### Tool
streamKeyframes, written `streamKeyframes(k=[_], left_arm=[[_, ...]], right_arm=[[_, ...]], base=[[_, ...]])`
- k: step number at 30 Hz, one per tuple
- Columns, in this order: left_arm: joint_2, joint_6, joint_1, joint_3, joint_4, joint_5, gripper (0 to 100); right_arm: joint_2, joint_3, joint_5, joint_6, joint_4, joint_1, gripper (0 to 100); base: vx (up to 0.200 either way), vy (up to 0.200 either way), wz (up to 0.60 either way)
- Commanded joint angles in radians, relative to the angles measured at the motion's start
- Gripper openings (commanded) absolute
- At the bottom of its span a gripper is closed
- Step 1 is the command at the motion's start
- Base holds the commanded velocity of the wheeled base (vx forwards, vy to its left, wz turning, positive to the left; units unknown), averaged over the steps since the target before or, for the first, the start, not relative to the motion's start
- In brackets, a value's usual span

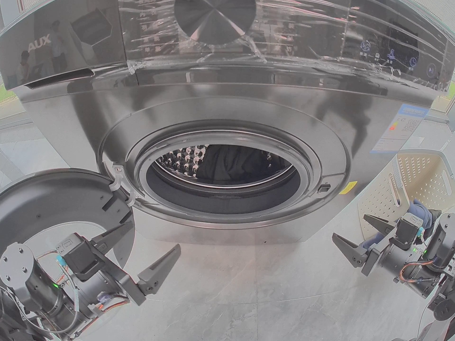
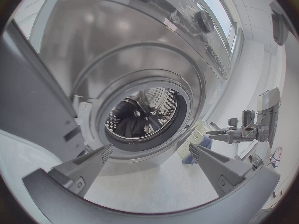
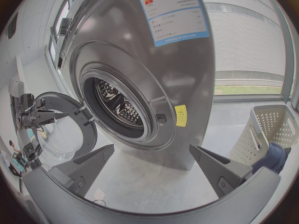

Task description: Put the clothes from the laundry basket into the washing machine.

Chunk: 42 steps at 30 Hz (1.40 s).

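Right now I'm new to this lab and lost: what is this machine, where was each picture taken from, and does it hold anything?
It is a robot with two arms, each ending in a two-fingered gripper. One picture comes from a camera on its head, looking down at a washer with its door swung open on the robot's left. The other two come from cameras on the wrists, looking out between each gripper's fingers. The left gripper and right gripper are both open and hold nothing. In the drum lie dark clothes. On the floor at the robot's right stands a basket with a blue garment hanging over its edge.
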Motion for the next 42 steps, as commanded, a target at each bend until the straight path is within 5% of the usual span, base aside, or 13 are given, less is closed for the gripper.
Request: streamKeyframes(k=[1,10,14,19,28,33,37,42], left_arm=[[-0.242,0.004,0.046,0.020,0.162,-0.004,100],[-0.601,-0.005,0.123,0.020,0.610,-0.014,100],[-0.729,-0.002,0.170,0.020,0.698,-0.056,100],[-0.884,0.006,0.239,0.020,0.816,-0.142,100],[-1.092,0.003,0.356,0.020,1.003,-0.194,100],[-1.210,0.008,0.424,0.020,1.136,-0.209,100],[-1.307,0.001,0.477,0.020,1.233,-0.287,100],[-1.391,0.006,0.549,0.020,1.320,-0.298,100]], right_arm=[[-0.074,0.017,-0.002,-0.010,0.040,-0.062,100],[-0.317,0.017,-0.014,-0.041,0.224,-0.085,100],[-0.390,0.017,-0.056,-0.044,0.275,-0.094,100],[-0.507,0.017,-0.049,-0.037,0.424,-0.117,100],[-0.783,0.017,-0.048,-0.049,0.677,-0.152,100],[-0.975,0.017,-0.037,-0.043,0.918,-0.241,100],[-1.156,0.017,-0.022,-0.052,1.074,-0.266,100],[-1.314,0.017,-0.019,-0.050,1.226,-0.297,100]], base=[[0.000,0.000,0.00],[-0.133,0.000,0.00],[0.000,0.000,0.00],[-0.040,0.000,0.00],[-0.111,0.000,0.00],[-0.120,0.000,0.00],[0.000,0.000,0.00],[-0.120,0.000,0.00]])
